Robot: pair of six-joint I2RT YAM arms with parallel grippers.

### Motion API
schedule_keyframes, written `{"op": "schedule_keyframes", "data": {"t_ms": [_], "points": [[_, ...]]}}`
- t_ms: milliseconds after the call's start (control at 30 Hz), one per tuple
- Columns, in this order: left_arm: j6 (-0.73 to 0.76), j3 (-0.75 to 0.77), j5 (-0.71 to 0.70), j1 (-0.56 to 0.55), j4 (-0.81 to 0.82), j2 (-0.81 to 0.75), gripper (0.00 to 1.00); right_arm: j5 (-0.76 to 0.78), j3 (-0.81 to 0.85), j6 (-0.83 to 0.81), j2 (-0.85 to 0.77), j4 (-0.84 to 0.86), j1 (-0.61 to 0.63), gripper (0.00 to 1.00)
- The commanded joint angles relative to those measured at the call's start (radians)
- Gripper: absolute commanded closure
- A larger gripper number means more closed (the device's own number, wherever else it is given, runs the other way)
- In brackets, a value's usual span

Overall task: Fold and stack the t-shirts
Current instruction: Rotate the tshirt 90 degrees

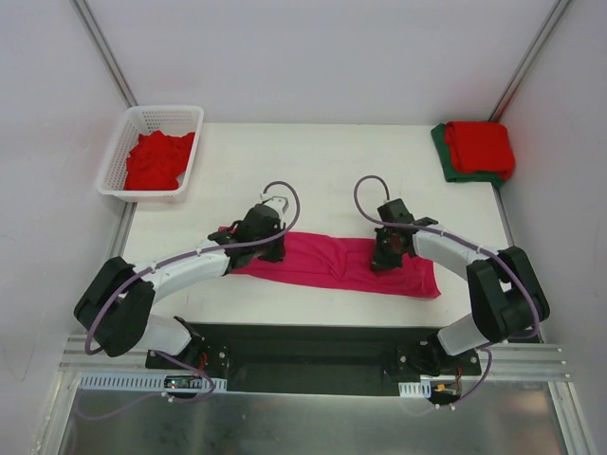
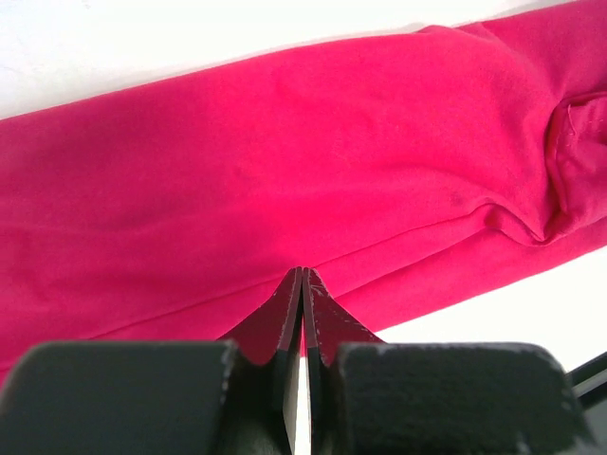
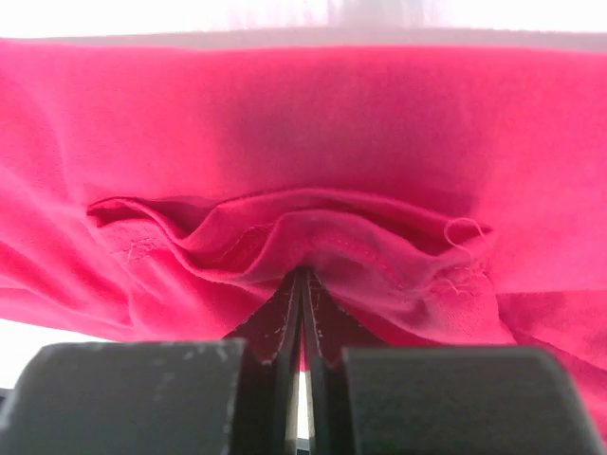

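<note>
magenta t-shirt (image 1: 332,262): long folded band, flat | left gripper (image 2: 303,277): shut and empty above it | right gripper (image 3: 302,278): pinching its hem

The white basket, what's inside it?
Crumpled red cloth lies heaped in the white basket. How many pieces there are, and anything beneath them, is covered.

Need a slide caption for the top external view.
Left gripper empty above, right gripper at the hem of a magenta t-shirt folded lengthwise; red shirts in the basket, folded stack far right.
</note>
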Motion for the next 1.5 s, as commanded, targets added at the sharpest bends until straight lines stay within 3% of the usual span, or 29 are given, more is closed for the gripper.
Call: {"op": "schedule_keyframes", "data": {"t_ms": [0, 533, 1067, 1467], "points": [[0.004, -0.006, -0.049, 0.013, -0.082, -0.059, 1.0, 0.003, 0.03, 0.016, 0.036, 0.035, 0.011, 0.99], [-0.007, 0.037, -0.052, 0.091, -0.236, 0.15, 1.0, 0.022, 0.053, -0.001, 0.124, 0.031, 0.024, 0.99], [-0.051, 0.026, -0.092, 0.097, -0.476, -0.014, 1.0, 0.144, 0.177, -0.016, 0.225, -0.069, 0.001, 0.99], [-0.066, 0.063, -0.155, 0.102, -0.573, -0.001, 1.0, 0.184, 0.292, -0.061, 0.239, -0.181, -0.065, 0.98]]}}
